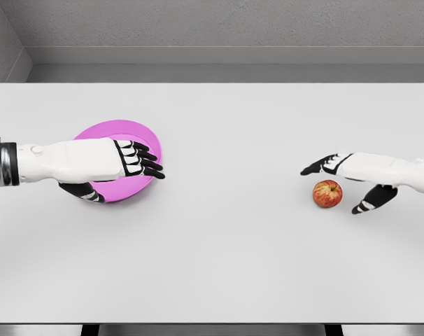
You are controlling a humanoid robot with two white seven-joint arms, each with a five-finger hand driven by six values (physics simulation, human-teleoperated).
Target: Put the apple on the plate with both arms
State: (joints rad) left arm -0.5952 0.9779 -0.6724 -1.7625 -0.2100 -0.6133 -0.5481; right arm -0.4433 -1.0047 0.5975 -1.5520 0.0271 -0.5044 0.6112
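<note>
The white table [219,266] fills most of the head view, bounded at 12 o'clock by a grey wall [219,28].

The left hand [131,159] is positioned over the pink plate [110,129], at 9 o'clock from the table centre. Its fingers are extended across the plate's right portion and the thumb is seen below the near rim. Whether the rim is actually pinched cannot be told, since the contact is hidden by the hand.

The right hand [348,178] is placed at 3 o'clock. Its fingers are spread and nothing is held; the fingers reach past the apple on the far side and the thumb is lowered at 4 o'clock of it.

The apple [327,194] rests on the table between those fingers and the thumb, apparently untouched, well apart from the plate.

Probable faults:
- The apple may be rolled away if only one side is contacted during closure, because it is round and free on a smooth surface.
- The plate may be tipped or slid if it is lifted by one edge.
- The apple may roll off if it is released on a tilted plate.
</note>
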